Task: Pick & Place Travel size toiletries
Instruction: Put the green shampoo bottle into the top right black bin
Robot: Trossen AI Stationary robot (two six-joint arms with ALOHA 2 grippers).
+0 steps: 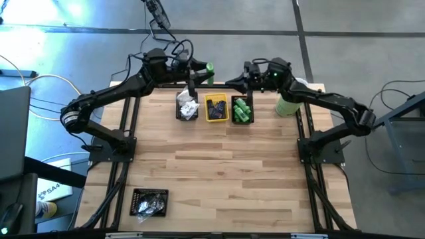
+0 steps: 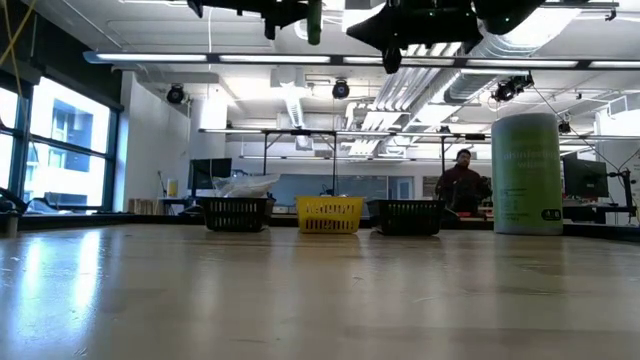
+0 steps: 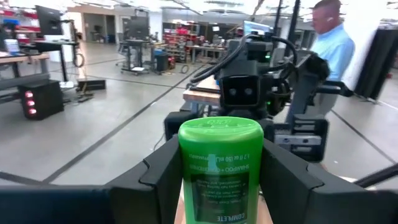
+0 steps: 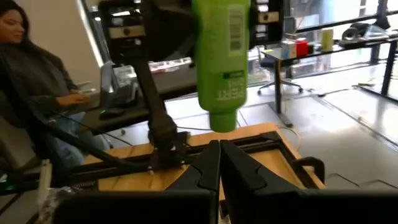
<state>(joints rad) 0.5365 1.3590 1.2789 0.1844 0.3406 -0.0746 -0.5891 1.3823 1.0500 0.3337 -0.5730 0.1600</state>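
A bright green little bottle [image 1: 210, 68] hangs high above the table's far edge, with my left gripper [image 1: 201, 69] shut on it. The low view shows it at the picture's top [image 2: 314, 20]. My right gripper [image 1: 247, 76] is shut and holds nothing. It points level toward the bottle from the right, with a gap between them. In its wrist view its fingertips [image 4: 219, 152] sit just below the bottle's lower end [image 4: 224, 118]. At the far edge stand a black bin of white packets [image 1: 187, 106], a yellow bin [image 1: 216, 108] and a black bin of green bottles [image 1: 242, 109]. My left gripper pinches the bottle's body [image 3: 186, 180] between its two fingers [image 3: 163, 180], one on each narrow side. The fingers come level from the table's left and lie across the bottle. The bottle stands upright, narrower end down, clear of the table and the bins.
A big pale-green cylinder with a white lid [image 1: 287, 103] stands at the far right, under my right arm. Another black bin with packets [image 1: 149, 201] sits near the front left. People show in the room beyond: one in a light blue shirt [image 3: 329, 43], one seated [image 4: 37, 81].
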